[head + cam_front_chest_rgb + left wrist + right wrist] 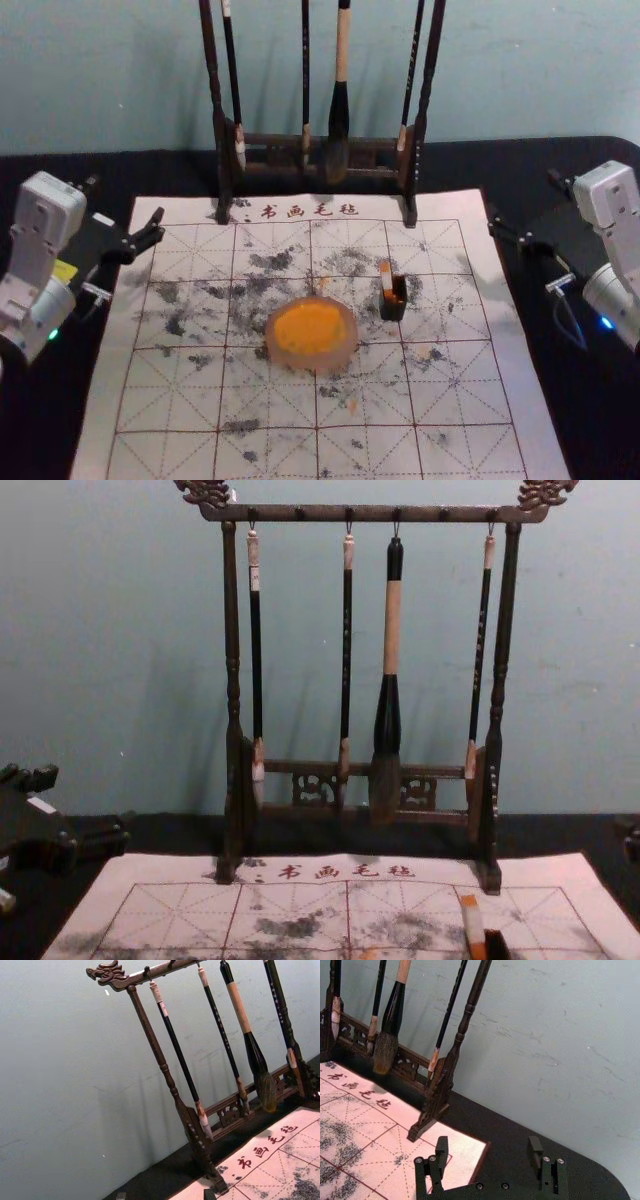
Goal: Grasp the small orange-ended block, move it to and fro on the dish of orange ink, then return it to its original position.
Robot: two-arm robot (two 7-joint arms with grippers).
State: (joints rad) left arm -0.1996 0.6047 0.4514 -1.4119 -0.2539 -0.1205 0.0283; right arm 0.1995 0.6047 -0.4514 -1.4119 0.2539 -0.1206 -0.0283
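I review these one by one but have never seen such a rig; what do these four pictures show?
One robot with two arms, seen from its head, its chest and both wrists. The left gripper and right gripper are open and empty, one on each side of a marked mat. On the mat sit a dish of orange ink and, to its right, a small orange-ended block at a black holder. Behind them, four brushes hang from a dark rack.

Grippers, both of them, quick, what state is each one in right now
Left gripper: open, empty, by the mat's left side.
Right gripper: open, empty, by its right side.
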